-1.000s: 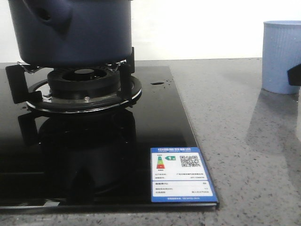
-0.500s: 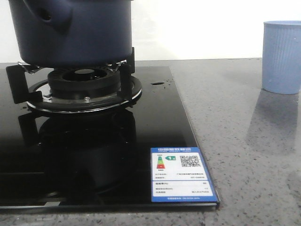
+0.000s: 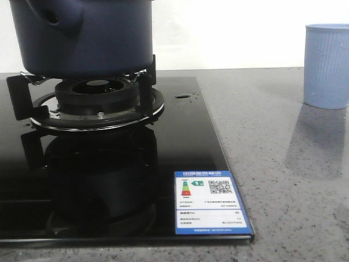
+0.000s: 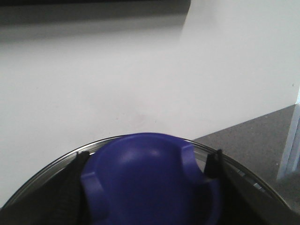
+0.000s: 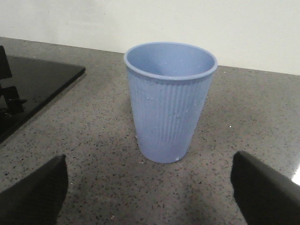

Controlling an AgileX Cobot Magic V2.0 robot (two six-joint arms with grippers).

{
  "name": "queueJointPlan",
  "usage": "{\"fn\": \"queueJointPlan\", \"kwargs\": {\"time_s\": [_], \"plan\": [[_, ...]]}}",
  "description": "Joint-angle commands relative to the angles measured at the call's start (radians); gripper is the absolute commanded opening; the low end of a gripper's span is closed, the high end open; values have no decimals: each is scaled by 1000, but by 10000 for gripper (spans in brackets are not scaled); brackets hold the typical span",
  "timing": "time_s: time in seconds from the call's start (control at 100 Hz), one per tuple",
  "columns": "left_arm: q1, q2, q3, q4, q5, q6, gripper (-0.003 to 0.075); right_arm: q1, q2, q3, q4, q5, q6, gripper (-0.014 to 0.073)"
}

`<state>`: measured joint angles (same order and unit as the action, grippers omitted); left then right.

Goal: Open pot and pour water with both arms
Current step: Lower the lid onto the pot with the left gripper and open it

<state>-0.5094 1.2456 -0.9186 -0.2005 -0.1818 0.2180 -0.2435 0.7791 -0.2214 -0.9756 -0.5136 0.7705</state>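
Sticker: a blue-bordered label point(image 3: 211, 202) lay on the near right corner of the black glass hob point(image 3: 180, 142); it carried a QR code, a coloured efficiency-grade arrow chart and rows of Chinese print too small for me to read.

Other writing: I could make out no brand on the pot or the cup.

Pot: the dark navy pot point(image 3: 87, 38) stood on the burner's black supports point(image 3: 147, 82) at the far left of the hob, its stubby handle with the small hole facing front-left.

Cut off: the pot's top and rim ran out of the front view, so from there I could not tell whether it was covered.

Cup: the light-blue ribbed cup point(image 5: 169, 101) stood upright on the speckled grey counter point(image 5: 103, 140), well to the right of the hob, its mouth open and droplets on its wall.

Left gripper: the left gripper point(image 4: 147, 180) sat low over a rounded blue knob point(image 4: 140, 173) with a shiny metal rim point(image 4: 56, 161) curving behind it; dark fingers point(image 4: 213, 164) flanked the knob closely, but whether they actually pinched it I could not tell.

Right gripper: the right gripper point(image 5: 150, 187) was levelled at the cup from the near side, its fingers point(image 5: 33, 192) spread wide, holding nothing, both clear of the cup.
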Motion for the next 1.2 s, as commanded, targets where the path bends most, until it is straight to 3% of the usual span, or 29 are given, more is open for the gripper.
{"fn": "queueJointPlan", "kwargs": {"time_s": [0.0, 1.07, 1.19], "plan": [[-8, -3, -37, 1, -126, 0, 360, -6, -8, -20, 16, -45, 2, 636], [-20, 57, -37, 2, -120, -2, 360, -6, -8, -20, 16, -52, 2, 636], [-20, 57, -37, 2, -109, -2, 428, -6, -8, -20, 16, -52, 2, 636]]}}
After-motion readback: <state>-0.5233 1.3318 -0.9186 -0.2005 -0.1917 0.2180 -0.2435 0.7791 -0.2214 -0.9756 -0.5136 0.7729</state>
